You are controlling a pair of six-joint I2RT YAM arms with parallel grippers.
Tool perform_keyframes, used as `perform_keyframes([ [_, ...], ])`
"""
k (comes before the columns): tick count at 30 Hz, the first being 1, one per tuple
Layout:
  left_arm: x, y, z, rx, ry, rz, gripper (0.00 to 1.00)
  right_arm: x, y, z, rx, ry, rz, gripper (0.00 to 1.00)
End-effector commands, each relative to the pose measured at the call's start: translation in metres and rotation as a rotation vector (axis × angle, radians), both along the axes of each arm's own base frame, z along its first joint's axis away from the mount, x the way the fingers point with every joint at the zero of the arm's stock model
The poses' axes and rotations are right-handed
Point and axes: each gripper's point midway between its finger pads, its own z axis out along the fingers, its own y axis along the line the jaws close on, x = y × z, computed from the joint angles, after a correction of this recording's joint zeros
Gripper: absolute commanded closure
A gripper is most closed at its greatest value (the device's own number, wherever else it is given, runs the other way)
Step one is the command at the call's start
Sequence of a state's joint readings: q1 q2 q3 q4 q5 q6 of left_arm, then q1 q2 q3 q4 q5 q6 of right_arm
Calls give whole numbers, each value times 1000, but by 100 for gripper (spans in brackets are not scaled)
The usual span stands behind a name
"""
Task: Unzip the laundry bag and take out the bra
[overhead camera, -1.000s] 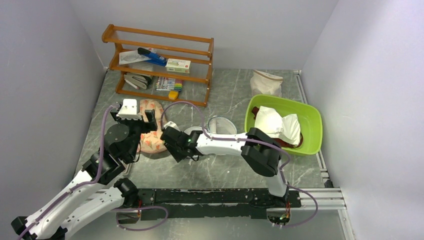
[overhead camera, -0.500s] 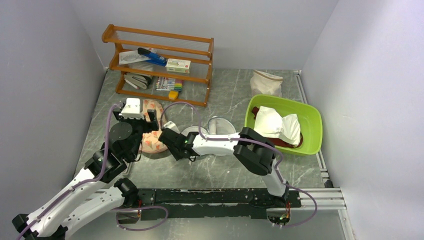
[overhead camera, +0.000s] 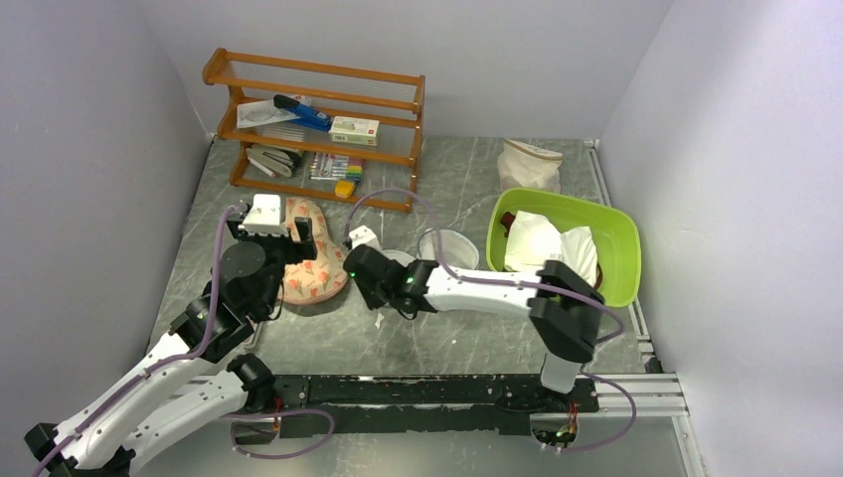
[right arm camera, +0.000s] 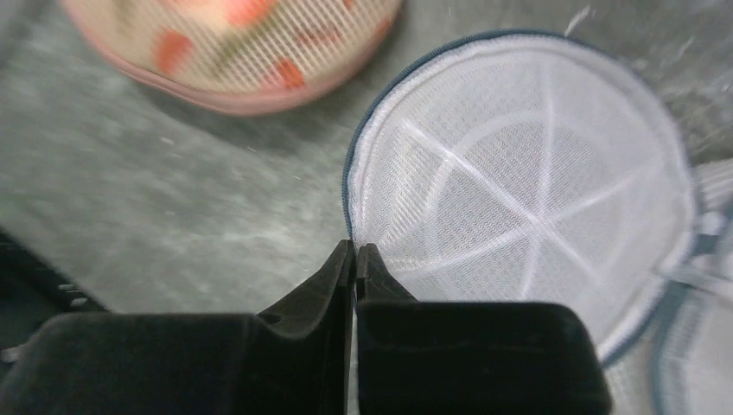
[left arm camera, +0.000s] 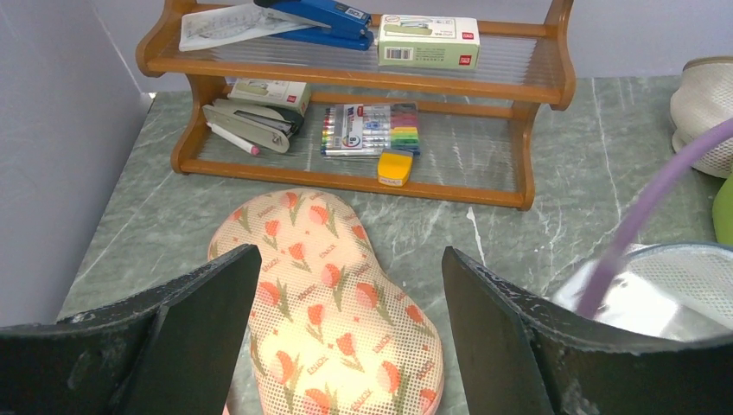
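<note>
The white mesh laundry bag (overhead camera: 444, 245) lies open mid-table, its two round halves spread; it also shows in the right wrist view (right arm camera: 519, 190) and at the right edge of the left wrist view (left arm camera: 670, 290). My right gripper (overhead camera: 360, 270) (right arm camera: 355, 251) is shut on the blue zipper rim of the nearer half. Dark red bra fabric (overhead camera: 509, 220) shows in the green basin (overhead camera: 557, 202), mostly hidden under white items. My left gripper (overhead camera: 268, 238) (left arm camera: 346, 337) is open and empty above the peach floral padded item (left arm camera: 333, 303).
The peach floral item (overhead camera: 313, 266) lies left of the bag. A wooden shelf (overhead camera: 318, 129) with stationery stands at the back left. A cream sack (overhead camera: 529, 162) sits behind the basin. White mesh items (overhead camera: 552, 248) fill the basin. A purple cable (left arm camera: 640, 225) crosses the left wrist view.
My right gripper has moved right and back a little, now pinching the bag's rim, and its elbow has swung right. The left arm has barely moved.
</note>
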State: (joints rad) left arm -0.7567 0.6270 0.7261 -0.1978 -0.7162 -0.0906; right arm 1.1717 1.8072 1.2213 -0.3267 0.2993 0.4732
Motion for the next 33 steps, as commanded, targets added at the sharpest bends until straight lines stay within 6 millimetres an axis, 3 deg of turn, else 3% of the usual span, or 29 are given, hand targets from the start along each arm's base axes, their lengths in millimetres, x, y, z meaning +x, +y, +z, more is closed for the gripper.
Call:
perform_keyframes([
  [1, -1, -1, 8, -32, -26, -1, 12, 8, 13, 61, 212, -39, 6, 100],
  [5, -1, 0, 10, -35, -30, 1, 12, 3, 12, 102, 376, -19, 29, 100],
  [14, -1, 0, 10, -34, -30, -1, 12, 10, -14, 195, 810, 88, 74, 100],
  [15, -1, -1, 9, -33, -29, -2, 12, 8, -15, 191, 818, 104, 73, 100],
  [21, 0, -2, 8, -30, -25, -6, 12, -15, -4, 233, 1050, 169, 181, 100],
  [24, 0, -3, 7, -28, -22, -6, 12, -22, -1, 242, 1143, 212, 204, 100],
  [28, 1, -4, 6, -23, -16, -7, 12, -24, -2, 239, 1207, 252, 191, 100],
  [33, 1, -3, 6, -23, -18, -7, 12, -10, -24, 220, 1199, 254, 88, 100],
])
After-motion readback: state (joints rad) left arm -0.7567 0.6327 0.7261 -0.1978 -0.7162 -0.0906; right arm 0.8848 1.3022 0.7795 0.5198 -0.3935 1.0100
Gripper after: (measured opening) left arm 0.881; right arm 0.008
